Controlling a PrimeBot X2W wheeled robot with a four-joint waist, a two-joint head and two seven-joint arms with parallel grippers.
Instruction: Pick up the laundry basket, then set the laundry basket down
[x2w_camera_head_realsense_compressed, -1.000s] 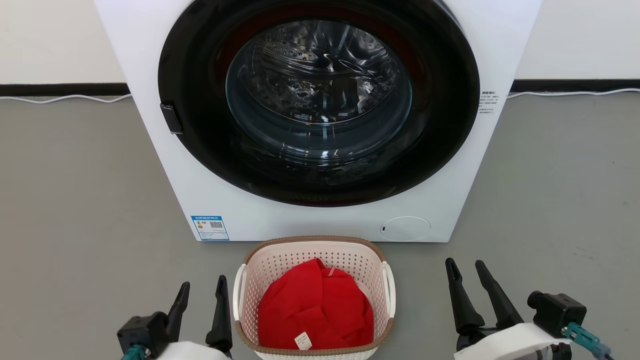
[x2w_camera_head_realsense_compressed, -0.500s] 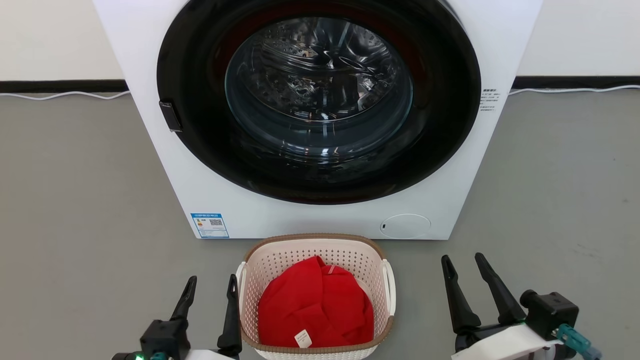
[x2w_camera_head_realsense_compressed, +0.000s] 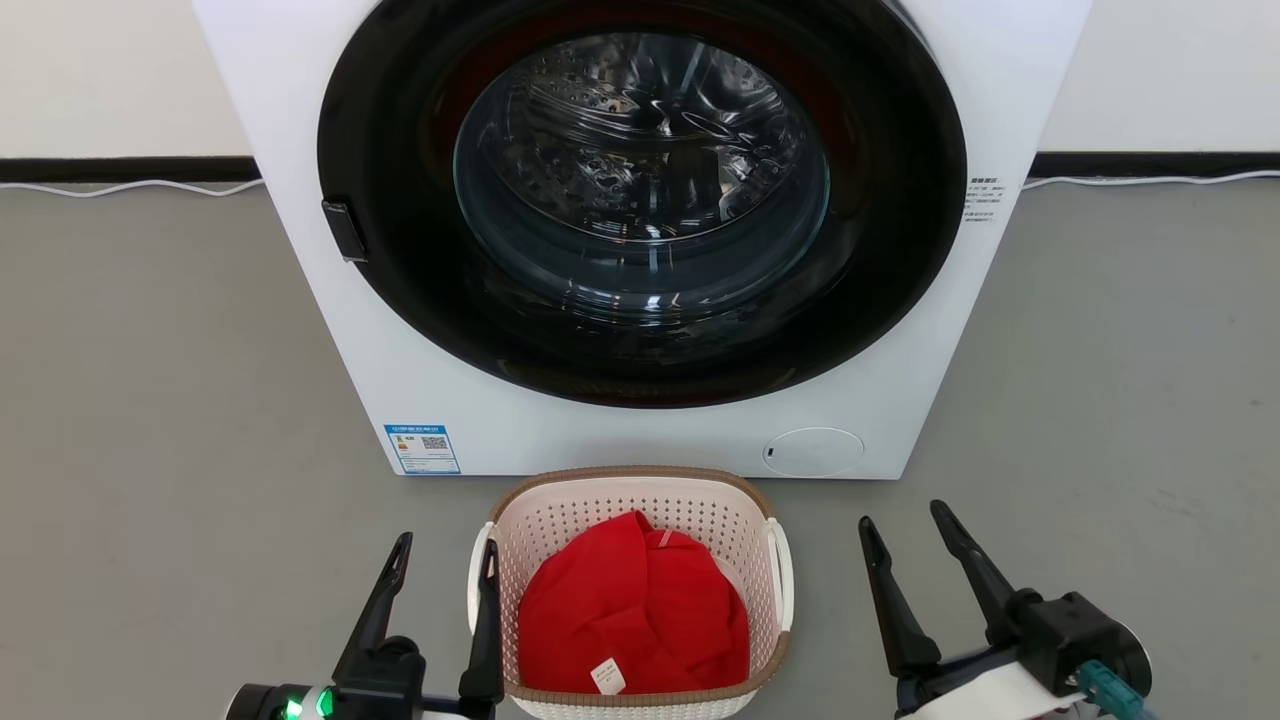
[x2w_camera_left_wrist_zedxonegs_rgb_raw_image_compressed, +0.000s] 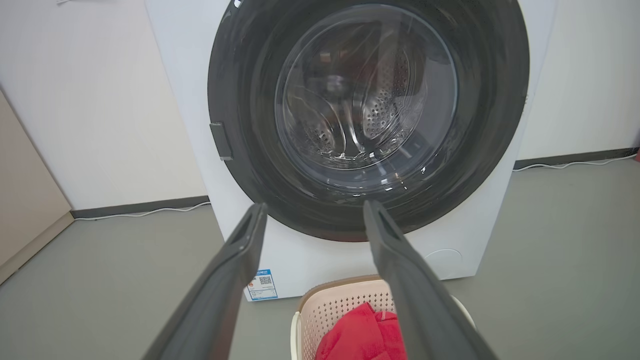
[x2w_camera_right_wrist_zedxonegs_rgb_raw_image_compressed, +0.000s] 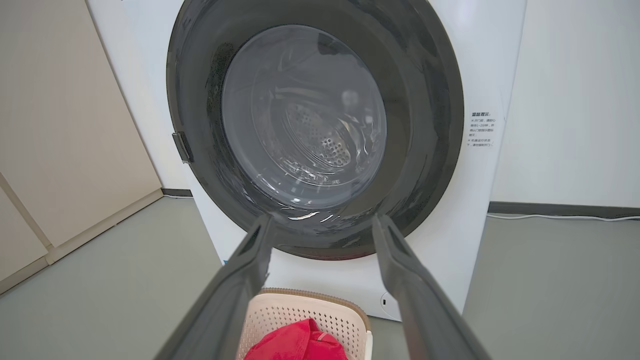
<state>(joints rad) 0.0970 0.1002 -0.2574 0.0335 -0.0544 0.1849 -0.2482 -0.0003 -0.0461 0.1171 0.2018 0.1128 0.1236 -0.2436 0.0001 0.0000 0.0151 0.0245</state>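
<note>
Cream-white perforated plastic, a brown woven-look rim and two white side handles make up the laundry basket (x2w_camera_head_realsense_compressed: 600, 515), which stands on the grey floor (x2w_camera_head_realsense_compressed: 150, 420) nearest the robot, with a red garment (x2w_camera_head_realsense_compressed: 630, 610) heaped inside. The left pincer (x2w_camera_head_realsense_compressed: 446, 545) is released, its inner finger right at the left handle; contact cannot be told. The right pincer (x2w_camera_head_realsense_compressed: 902, 516), also spread wide, hangs apart from the right handle. Just behind the basket rises a white washing machine (x2w_camera_head_realsense_compressed: 600, 440) with a dark round door (x2w_camera_head_realsense_compressed: 400, 300). Beyond, a white cable (x2w_camera_head_realsense_compressed: 130, 187) runs along a black skirting (x2w_camera_head_realsense_compressed: 120, 168) under a pale wall (x2w_camera_head_realsense_compressed: 100, 80).
</note>
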